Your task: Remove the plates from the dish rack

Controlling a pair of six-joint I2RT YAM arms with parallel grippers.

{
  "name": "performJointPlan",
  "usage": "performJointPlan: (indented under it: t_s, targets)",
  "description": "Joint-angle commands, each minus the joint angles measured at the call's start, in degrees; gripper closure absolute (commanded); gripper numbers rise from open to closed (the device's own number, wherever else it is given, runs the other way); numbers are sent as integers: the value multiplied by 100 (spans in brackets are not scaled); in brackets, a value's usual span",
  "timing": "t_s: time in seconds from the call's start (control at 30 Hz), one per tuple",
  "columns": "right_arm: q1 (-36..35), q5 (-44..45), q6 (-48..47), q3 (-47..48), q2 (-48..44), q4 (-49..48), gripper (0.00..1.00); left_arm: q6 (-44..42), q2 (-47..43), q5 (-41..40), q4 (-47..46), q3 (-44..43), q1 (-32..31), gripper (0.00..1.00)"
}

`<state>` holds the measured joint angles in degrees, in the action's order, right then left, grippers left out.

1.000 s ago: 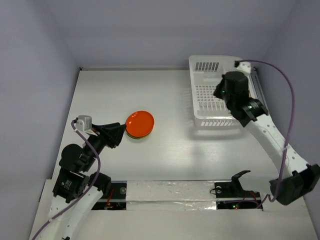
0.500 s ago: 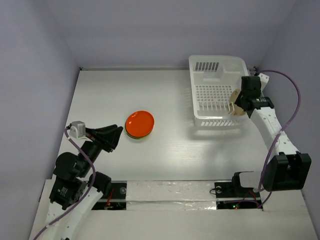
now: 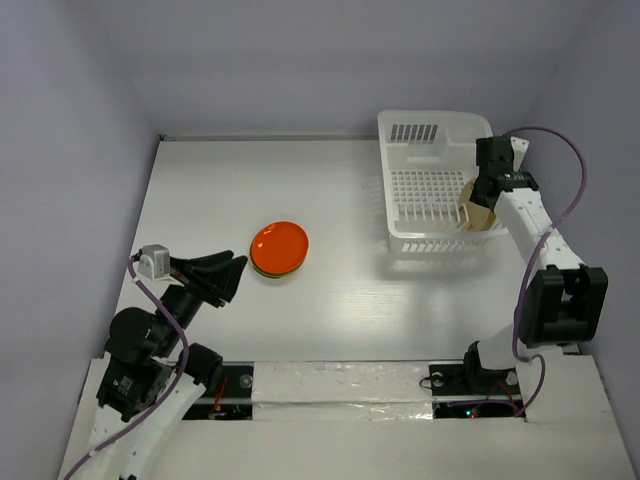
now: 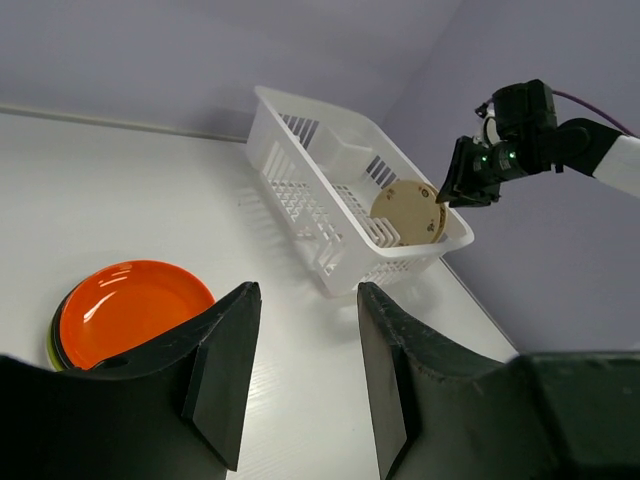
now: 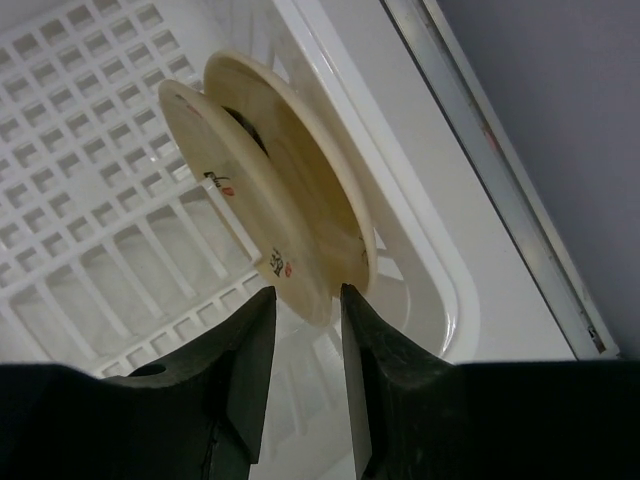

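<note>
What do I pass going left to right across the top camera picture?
First the left arm → orange plate on top of its stack → white dish rack → cream plate standing at the rack's right side.

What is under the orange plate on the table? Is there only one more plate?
A lime-green rim shows beneath the orange plate on its left side. A dark rim also shows between the two. Everything else below is covered by the orange plate, so the number of plates there cannot be told.

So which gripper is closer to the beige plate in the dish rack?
Right. The right gripper is at the beige plate in the dish rack, fingers either side of its edge. The left gripper is far across the table, near the orange plate.
</note>
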<state>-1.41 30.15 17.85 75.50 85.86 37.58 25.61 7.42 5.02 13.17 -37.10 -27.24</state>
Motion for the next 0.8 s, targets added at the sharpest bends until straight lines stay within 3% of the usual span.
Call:
performJointPlan:
  t_s: [0.0, 0.4, 0.77]
  targets:
    - [62, 262, -255, 351, 272, 109, 62, -38, -100, -62, -192, -131, -96, 59]
    - [62, 956, -694, 1036, 1283, 424, 69, -38, -109, -1, -209, -113, -149, 59]
    - [62, 1089, -879, 949, 1038, 417, 82, -12, -100, 43, -262, -95, -150, 59]
